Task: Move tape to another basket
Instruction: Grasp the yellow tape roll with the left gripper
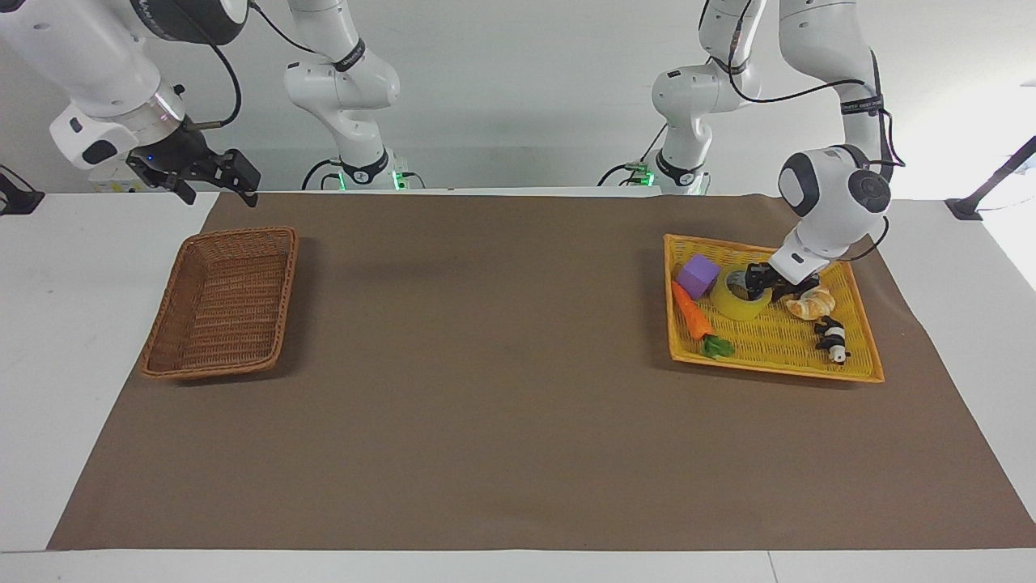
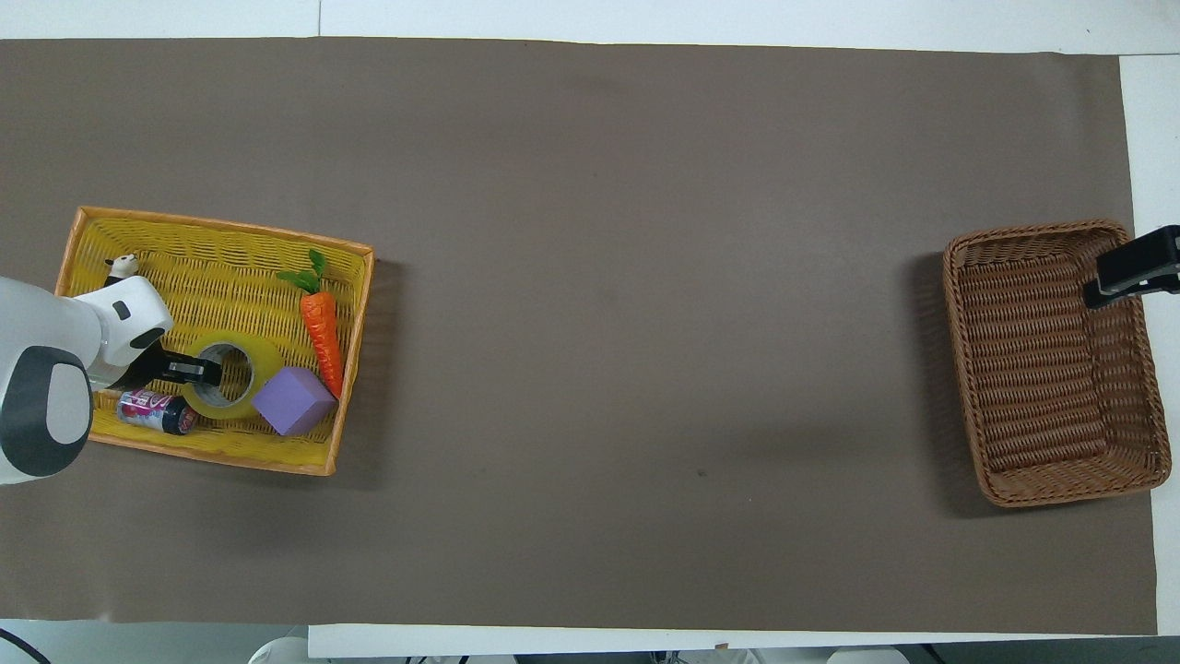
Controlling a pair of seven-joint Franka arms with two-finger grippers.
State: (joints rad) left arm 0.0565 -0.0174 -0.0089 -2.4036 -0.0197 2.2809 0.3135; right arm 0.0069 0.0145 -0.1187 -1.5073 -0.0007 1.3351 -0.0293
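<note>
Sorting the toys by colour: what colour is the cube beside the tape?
Purple; the cube shows best in the overhead view, beside the tape.

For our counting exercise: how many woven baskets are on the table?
2. The yellow basket sits at the left arm's end, the brown basket at the right arm's end. None seems hidden.

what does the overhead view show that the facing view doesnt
Only the overhead view shows the small can lying in the yellow basket beside the tape; in the facing view the left arm hides it.

Only the facing view shows the bread piece in that basket, the arm bases, and the whole right gripper, waiting raised by the brown basket.

Both show the left gripper down at the tape's wall, the purple cube, the carrot and the toy panda.
</note>
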